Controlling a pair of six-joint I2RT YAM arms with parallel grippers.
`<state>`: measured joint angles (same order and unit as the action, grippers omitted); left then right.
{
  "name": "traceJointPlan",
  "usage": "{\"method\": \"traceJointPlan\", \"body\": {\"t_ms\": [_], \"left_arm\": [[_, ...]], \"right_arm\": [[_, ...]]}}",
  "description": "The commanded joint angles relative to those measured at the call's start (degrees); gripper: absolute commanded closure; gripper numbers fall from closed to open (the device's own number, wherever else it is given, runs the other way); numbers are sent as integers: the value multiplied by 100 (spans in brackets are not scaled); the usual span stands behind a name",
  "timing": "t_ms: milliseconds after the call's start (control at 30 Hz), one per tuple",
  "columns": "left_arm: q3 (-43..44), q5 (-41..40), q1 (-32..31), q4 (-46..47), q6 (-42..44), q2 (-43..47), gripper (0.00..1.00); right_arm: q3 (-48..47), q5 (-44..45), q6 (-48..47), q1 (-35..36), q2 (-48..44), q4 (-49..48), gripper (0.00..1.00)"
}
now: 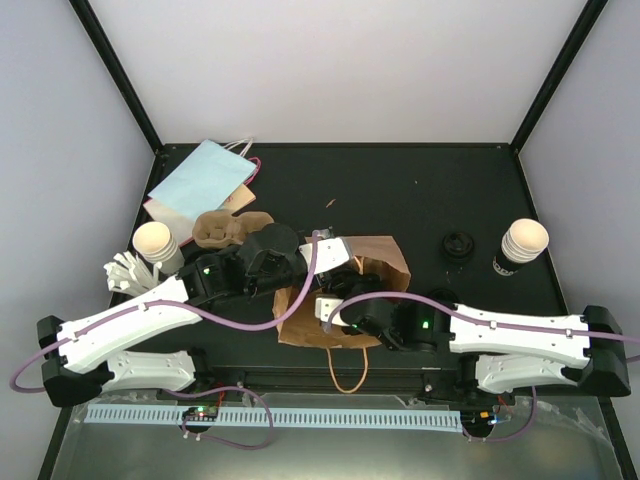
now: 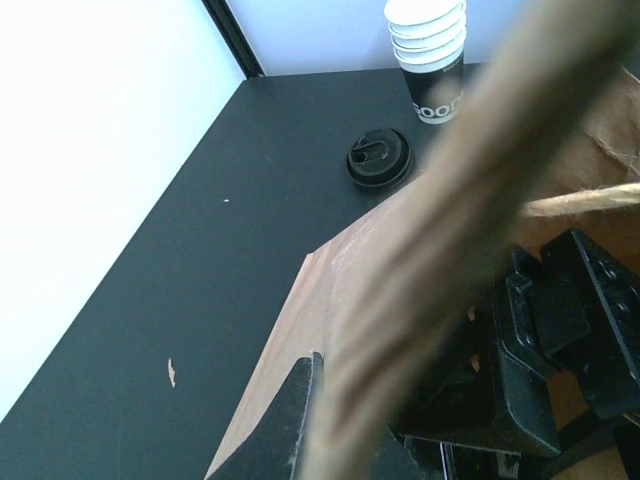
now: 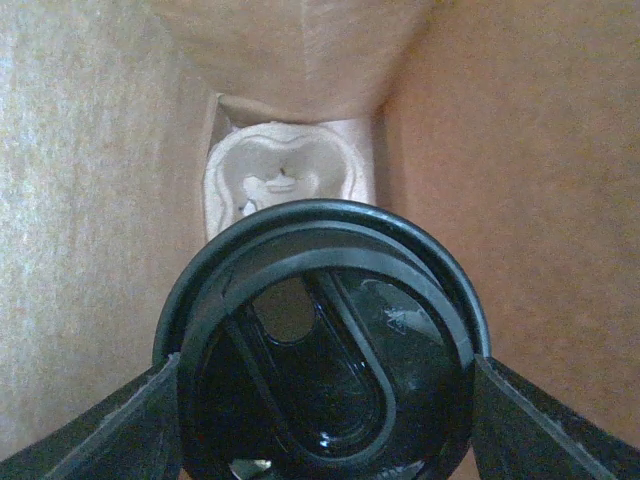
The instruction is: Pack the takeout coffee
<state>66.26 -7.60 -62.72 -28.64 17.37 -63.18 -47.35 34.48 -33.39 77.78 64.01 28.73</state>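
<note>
A coffee cup with a black lid [image 3: 320,370] sits between the fingers [image 3: 125,425] of my right gripper [image 3: 322,375], which is shut on it inside the brown bag [image 3: 90,200]. From above, that gripper [image 1: 342,314] reaches into the bag's [image 1: 385,262] open mouth. A pulp cup carrier [image 3: 285,180] lies at the bag's bottom. My left gripper [image 1: 322,250] is at the bag's far rim, shut on the paper, and the twine handle [image 2: 470,170] crosses the left wrist view as a blur. A stack of cups [image 1: 522,245] and a loose black lid [image 1: 458,245] stand at the right.
At the left stand another open cup [image 1: 155,244], a second pulp carrier [image 1: 228,228], a flat pale-blue bag [image 1: 200,180] and a white bundle [image 1: 125,272]. The bag's other twine handle [image 1: 350,372] hangs over the near edge.
</note>
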Motion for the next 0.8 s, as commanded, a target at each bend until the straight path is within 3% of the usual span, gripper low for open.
{"method": "traceJointPlan", "body": {"t_ms": [0,300,767], "left_arm": [[230,-102,-39,178,-23,-71,99],[238,-94,-38,172,-14,-86,99],[256,39,-90,105,-108,-67,98]], "right_arm": [[-500,-19,320,27,193,552,56],[-568,97,451,119,475,526,55],[23,-181,263,-420,652,-139,55]]}}
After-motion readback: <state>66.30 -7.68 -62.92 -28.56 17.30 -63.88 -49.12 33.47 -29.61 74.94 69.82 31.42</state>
